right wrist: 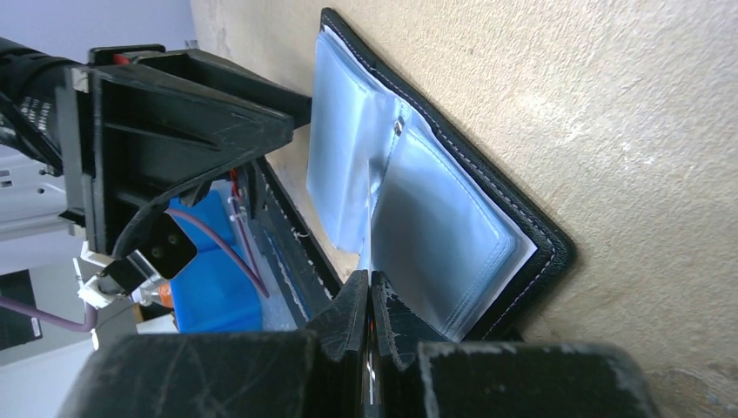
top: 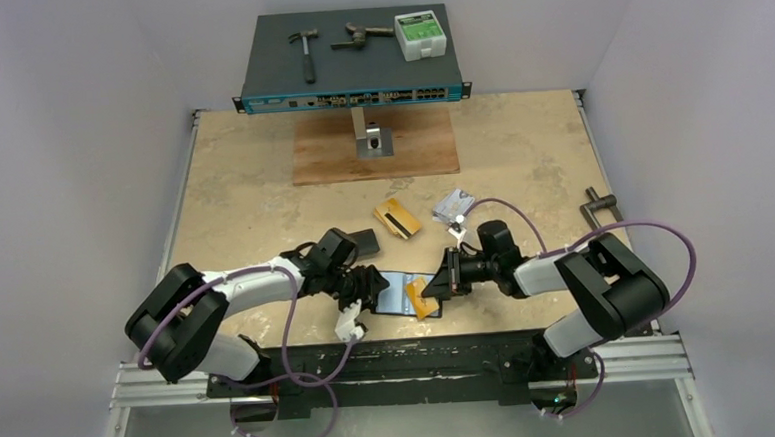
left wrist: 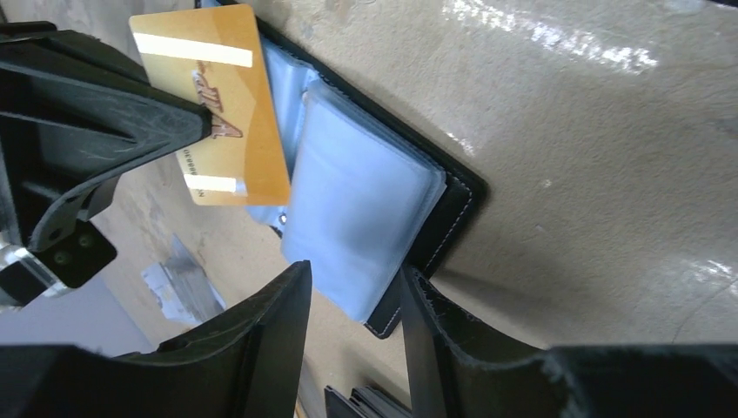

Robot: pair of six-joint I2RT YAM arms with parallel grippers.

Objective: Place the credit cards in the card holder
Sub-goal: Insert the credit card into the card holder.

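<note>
Seen from above, the card holder (top: 399, 290) is open, light blue with a dark border. Both its ends lie under the left pincer (top: 375, 284) and the right pincer (top: 435, 284). From the left wrist, one long edge of the gold card (left wrist: 235, 113) is behind the right pincer's finger; from the right wrist it is edge-on, face unseen. Whether the left fingers (left wrist: 261, 348) press the holder's corner cannot be told. A silver-grey card (left wrist: 178, 283) lies blurred beyond, and dark shapes (left wrist: 357, 403) are cut by the bottom edge — unidentifiable.

the beige surface (top: 242, 196) bears a wooden board (top: 330, 159) far back. nearer lie the open card holder (top: 399, 291), a black pouch (top: 367, 243), a gold-orange card (top: 398, 218) and a silver-grey card (top: 454, 206).
</note>
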